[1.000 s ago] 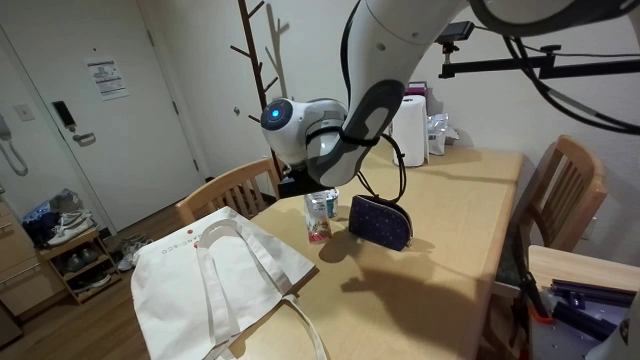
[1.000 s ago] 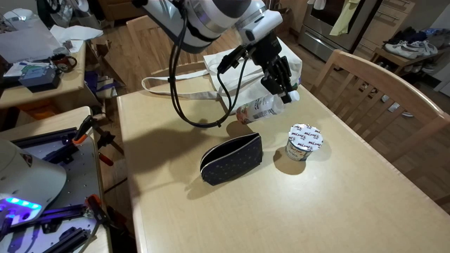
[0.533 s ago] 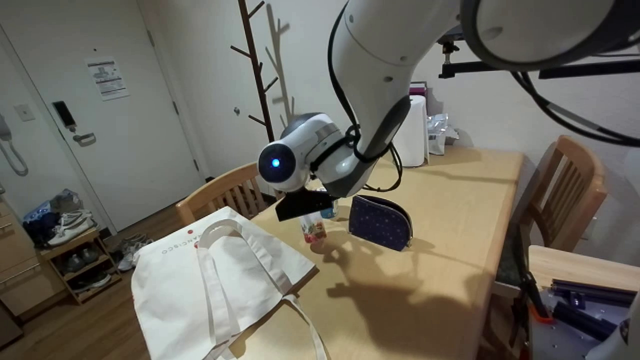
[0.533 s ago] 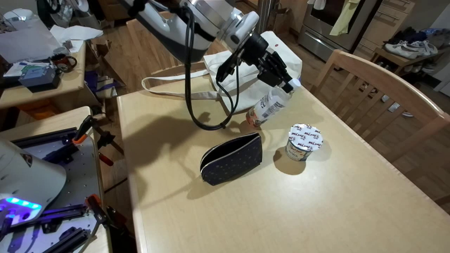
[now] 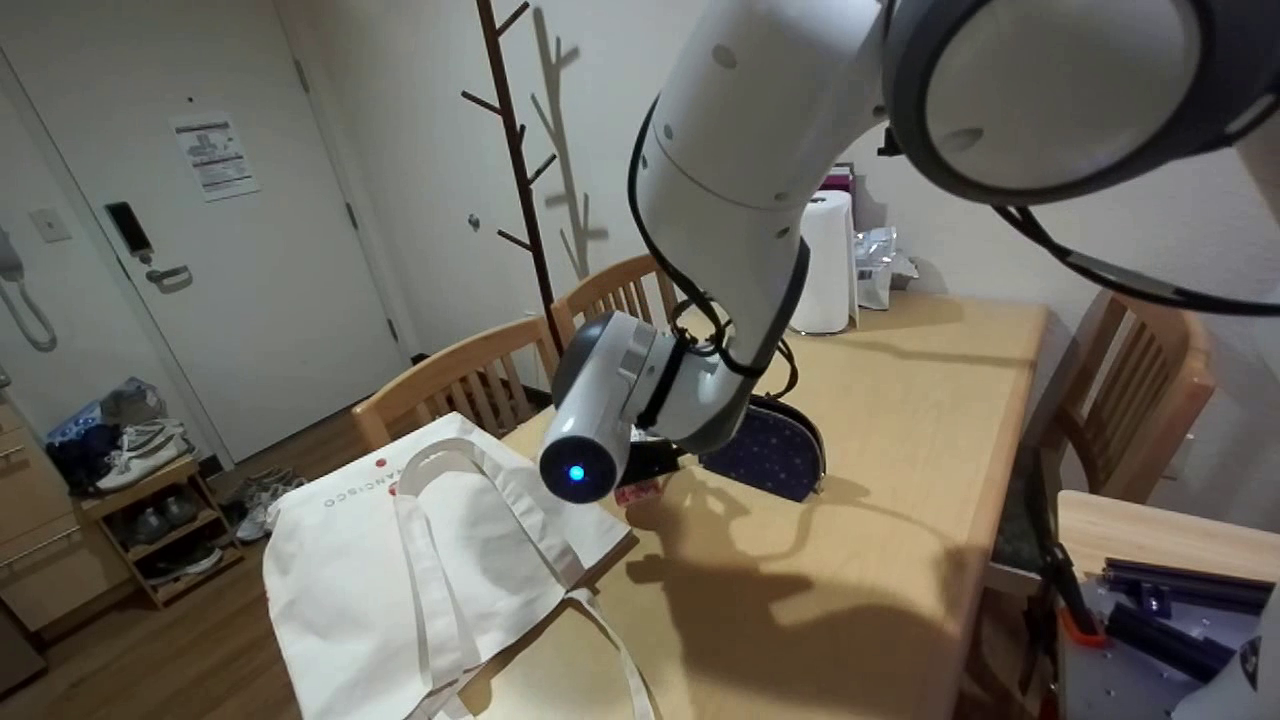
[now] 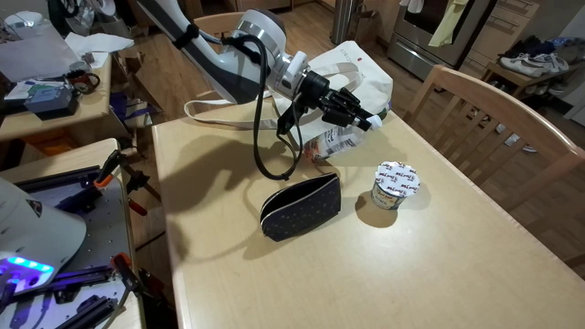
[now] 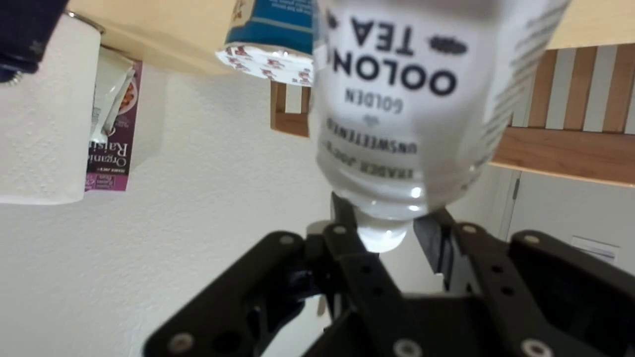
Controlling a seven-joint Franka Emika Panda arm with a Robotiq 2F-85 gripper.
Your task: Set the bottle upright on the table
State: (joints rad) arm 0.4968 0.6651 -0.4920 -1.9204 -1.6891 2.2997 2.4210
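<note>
The clear bottle with its pale cap and reddish label (image 6: 336, 140) is tilted over the table (image 6: 411, 269), cap end higher and pointing away from its low reddish base. My gripper (image 6: 364, 122) is shut on the bottle's neck, just below the cap. In the wrist view the fingers (image 7: 388, 217) stand on both sides of the neck, and the bottle's label (image 7: 392, 94) fills the upper middle. In an exterior view only the reddish base (image 5: 640, 491) shows below the wrist, which hides the rest. I cannot tell whether the base touches the table.
A dark open pouch (image 6: 301, 210) stands near the bottle, with a lidded cup (image 6: 395, 185) beside it. A white tote bag (image 5: 450, 570) lies over the table's edge behind the bottle. A paper towel roll (image 5: 826, 265) stands at the far end. Wooden chairs (image 6: 493, 132) flank the table.
The wrist has come down and turned to a flatter angle. The bottle, held throughout, first tipped more upright, then leaned back over to a lower slant.
</note>
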